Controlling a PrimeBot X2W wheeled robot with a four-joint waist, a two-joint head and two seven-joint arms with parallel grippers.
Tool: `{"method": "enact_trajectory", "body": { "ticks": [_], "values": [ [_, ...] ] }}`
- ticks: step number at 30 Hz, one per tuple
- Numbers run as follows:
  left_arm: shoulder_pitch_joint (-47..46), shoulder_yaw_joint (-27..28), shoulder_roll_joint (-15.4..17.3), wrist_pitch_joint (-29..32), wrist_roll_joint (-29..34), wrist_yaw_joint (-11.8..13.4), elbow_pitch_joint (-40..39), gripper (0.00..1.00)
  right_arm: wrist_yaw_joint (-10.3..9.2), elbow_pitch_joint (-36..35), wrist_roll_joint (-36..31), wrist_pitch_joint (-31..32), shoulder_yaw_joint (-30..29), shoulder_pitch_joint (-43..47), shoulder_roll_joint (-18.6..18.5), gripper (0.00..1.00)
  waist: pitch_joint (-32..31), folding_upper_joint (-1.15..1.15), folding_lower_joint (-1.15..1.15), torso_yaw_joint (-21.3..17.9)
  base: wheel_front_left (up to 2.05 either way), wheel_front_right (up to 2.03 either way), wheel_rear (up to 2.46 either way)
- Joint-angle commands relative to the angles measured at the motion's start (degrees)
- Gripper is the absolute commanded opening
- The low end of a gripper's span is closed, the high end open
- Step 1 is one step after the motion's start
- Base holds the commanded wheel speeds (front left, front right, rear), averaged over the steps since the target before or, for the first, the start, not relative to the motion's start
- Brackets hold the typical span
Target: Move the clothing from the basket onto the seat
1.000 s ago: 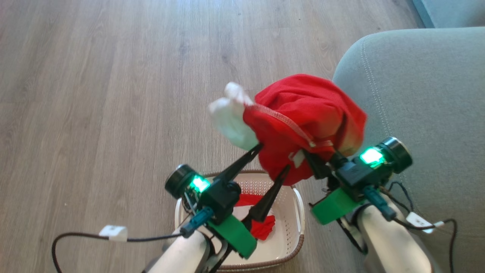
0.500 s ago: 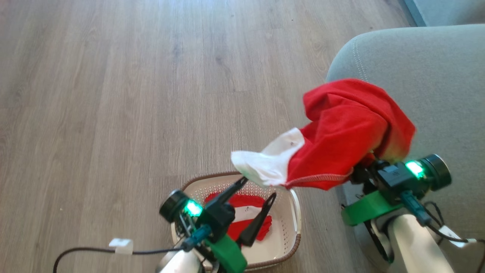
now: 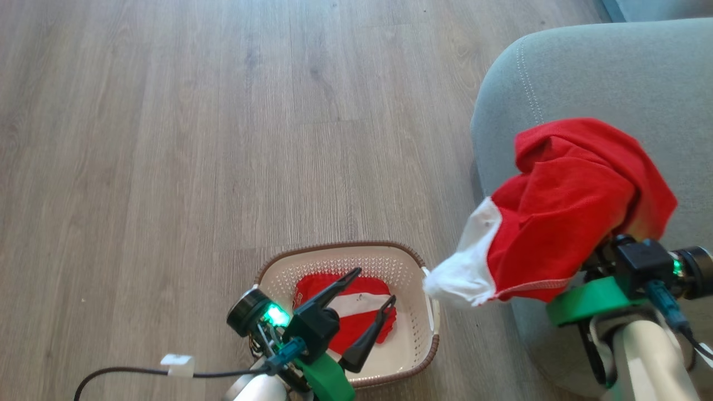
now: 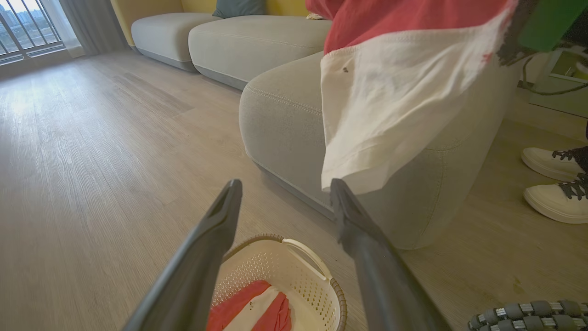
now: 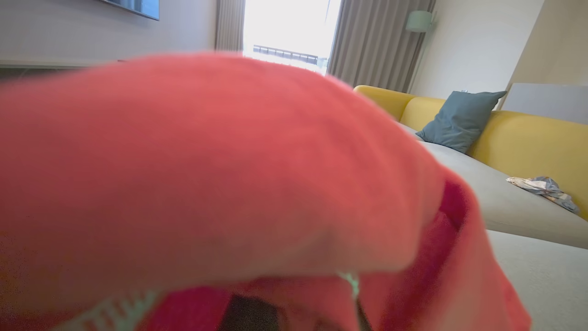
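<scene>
One red garment (image 3: pixel 574 206) with a white band hangs draped over my right gripper (image 3: pixel 601 257), which is shut on it, fingers hidden under the cloth. It hangs over the near left edge of the grey seat (image 3: pixel 585 72), its white end past the edge. This garment (image 5: pixel 206 174) covers most of the right wrist view. My left gripper (image 3: pixel 374 285) is open and holds nothing, above the cream basket (image 3: pixel 340 245). A second red and white garment (image 3: pixel 348 312) lies in the basket. The left wrist view shows the held garment (image 4: pixel 381 105), seat (image 4: pixel 285 119) and basket (image 4: pixel 257 271).
Wooden floor (image 3: pixel 167 139) spreads to the left and ahead. A person's white shoes (image 4: pixel 551 165) stand by the seat's near end. A yellow sofa back with a blue-grey pillow (image 5: pixel 459 119) and a crumpled cloth (image 5: pixel 542 188) lie further along.
My right gripper has carried the red garment rightwards from above the basket to over the seat's edge. The left gripper has sunk lower over the basket, still open.
</scene>
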Motion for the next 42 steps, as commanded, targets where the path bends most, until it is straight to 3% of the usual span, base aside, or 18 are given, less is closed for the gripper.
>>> {"method": "enact_trajectory", "body": {
  "ticks": [1, 15, 42],
  "values": [
    [-1.1, 1.9, 0.5, -0.3, 0.0, 0.0, -1.7, 1.0, -0.01, -2.3, 0.2, -0.4, 0.5, -0.6, 0.5, 0.0, 0.0, 0.0, 0.0, -0.1, 0.0, 0.0, 0.0],
    [-0.3, 1.0, 0.8, -0.3, -1.4, -0.1, -2.9, 1.0, -0.01, -1.9, 0.1, -0.4, -1.4, -0.7, 0.6, 0.0, -0.3, 0.0, 0.0, -1.4, 0.0, 0.0, 0.0],
    [-3.7, -2.4, 4.1, -0.3, -0.3, -0.1, -5.4, 1.0, -0.01, -6.1, 2.6, -0.4, -7.4, -0.7, 0.7, 0.0, 8.3, 0.0, 0.0, -25.5, 0.0, 0.0, 0.0]
  ]
}}
